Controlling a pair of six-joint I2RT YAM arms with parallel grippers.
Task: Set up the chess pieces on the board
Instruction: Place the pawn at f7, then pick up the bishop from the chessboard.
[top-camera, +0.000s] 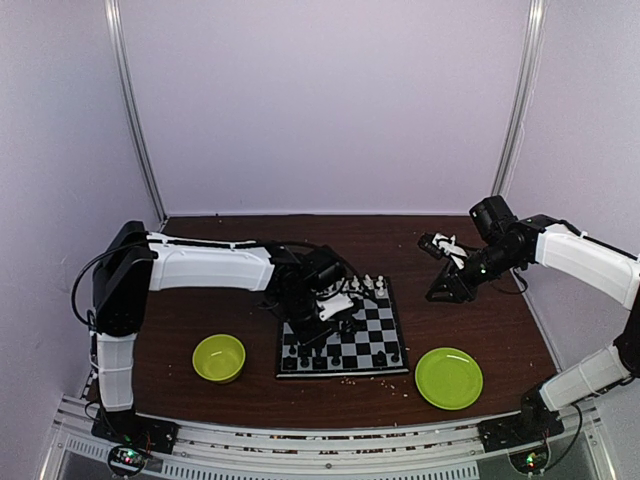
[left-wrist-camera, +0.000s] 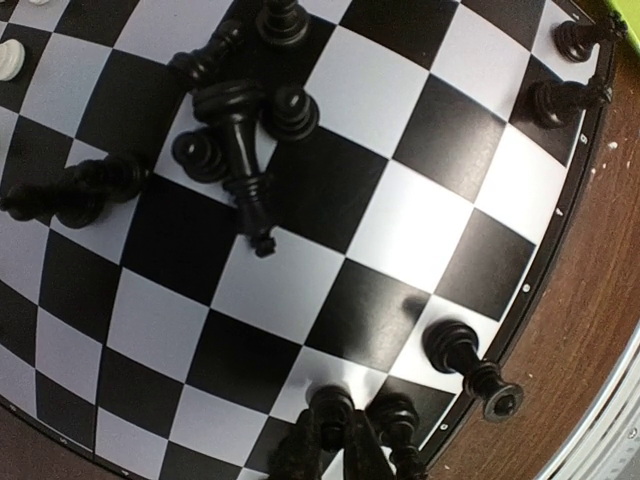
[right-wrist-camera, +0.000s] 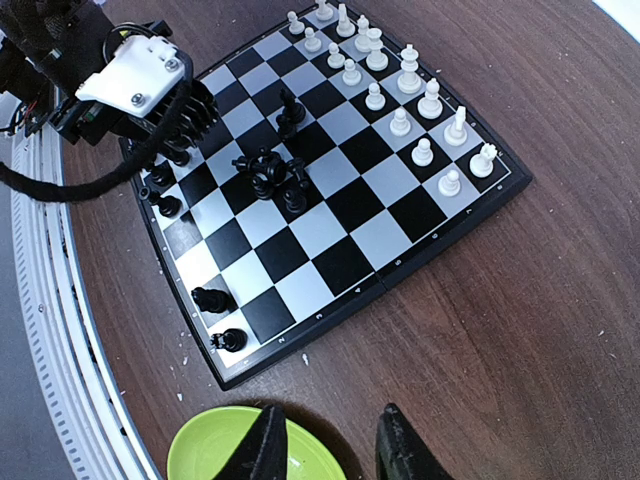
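Observation:
The board (top-camera: 375, 335) lies at mid-table, with white chess pieces (right-wrist-camera: 400, 90) standing in two rows along its far side. Several black pieces (right-wrist-camera: 270, 175) lie tumbled in a heap near its middle (left-wrist-camera: 240, 140). A few black pieces (left-wrist-camera: 455, 345) stand along the near rim. My left gripper (left-wrist-camera: 335, 425) is low over the board's near left corner (top-camera: 320, 330). Its fingers are pressed against both sides of an upright black piece (left-wrist-camera: 333, 400) on a white square. My right gripper (right-wrist-camera: 329, 411) hangs open and empty above the bare wood right of the board (top-camera: 442, 288).
A lime-green bowl (top-camera: 219, 358) sits left of the board. A flat green plate (top-camera: 449, 378) lies to the board's right. Pale crumbs dot the brown table. Purple walls enclose the space.

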